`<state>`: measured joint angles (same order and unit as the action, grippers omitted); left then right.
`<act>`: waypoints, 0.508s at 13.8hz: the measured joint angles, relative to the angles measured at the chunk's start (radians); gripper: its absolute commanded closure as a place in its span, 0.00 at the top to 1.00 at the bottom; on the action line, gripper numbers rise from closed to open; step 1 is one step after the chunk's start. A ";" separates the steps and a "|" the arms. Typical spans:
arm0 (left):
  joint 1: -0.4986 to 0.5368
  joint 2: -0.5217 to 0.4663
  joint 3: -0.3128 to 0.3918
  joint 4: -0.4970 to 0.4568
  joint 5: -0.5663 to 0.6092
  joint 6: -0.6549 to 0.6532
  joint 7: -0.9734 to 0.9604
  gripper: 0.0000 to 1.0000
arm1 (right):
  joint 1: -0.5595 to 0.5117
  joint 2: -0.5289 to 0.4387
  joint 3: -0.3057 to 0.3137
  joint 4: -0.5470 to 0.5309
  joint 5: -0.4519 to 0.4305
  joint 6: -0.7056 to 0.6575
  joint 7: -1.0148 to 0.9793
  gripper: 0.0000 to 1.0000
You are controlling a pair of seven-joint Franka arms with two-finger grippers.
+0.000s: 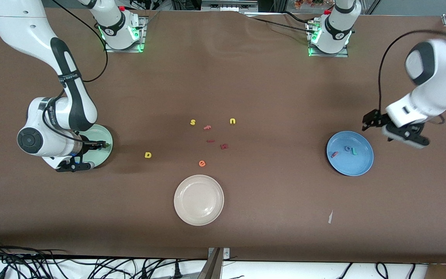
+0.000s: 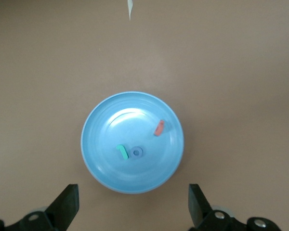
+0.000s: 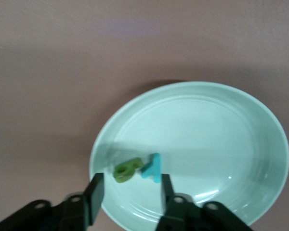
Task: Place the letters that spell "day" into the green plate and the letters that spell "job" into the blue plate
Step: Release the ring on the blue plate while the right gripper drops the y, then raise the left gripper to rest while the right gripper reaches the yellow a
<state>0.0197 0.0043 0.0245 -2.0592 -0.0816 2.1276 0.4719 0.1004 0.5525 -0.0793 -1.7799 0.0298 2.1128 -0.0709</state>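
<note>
Left arm reaches from its base out to its own end of the table, elbow raised, wrist angled down. Left gripper (image 1: 395,131) hangs in the air, fingers (image 2: 67,204) spread wide, nothing between them. Right arm folded low at its own end of the table, forearm doubled back. Right gripper (image 1: 101,145) low and level, fingers (image 3: 94,195) parted, gripping nothing.

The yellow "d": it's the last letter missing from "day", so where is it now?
In the front view the yellow "d" lies on the bare table, between the green plate and the orange "e", toward the right arm's end.
</note>
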 measured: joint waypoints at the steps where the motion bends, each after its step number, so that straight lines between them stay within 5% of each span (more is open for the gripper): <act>1: 0.000 -0.045 0.000 0.039 0.000 -0.087 0.000 1.00 | 0.004 -0.001 0.007 0.006 0.003 -0.001 0.023 1.00; 7: -0.007 -0.073 0.006 0.406 0.046 -0.515 -0.001 1.00 | 0.017 0.003 0.127 0.045 0.006 0.003 0.333 1.00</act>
<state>0.0126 -0.0685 0.0306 -1.6536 -0.0358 1.6127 0.4707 0.1172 0.5550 0.0477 -1.7348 0.0360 2.1157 0.2617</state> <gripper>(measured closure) 0.000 0.000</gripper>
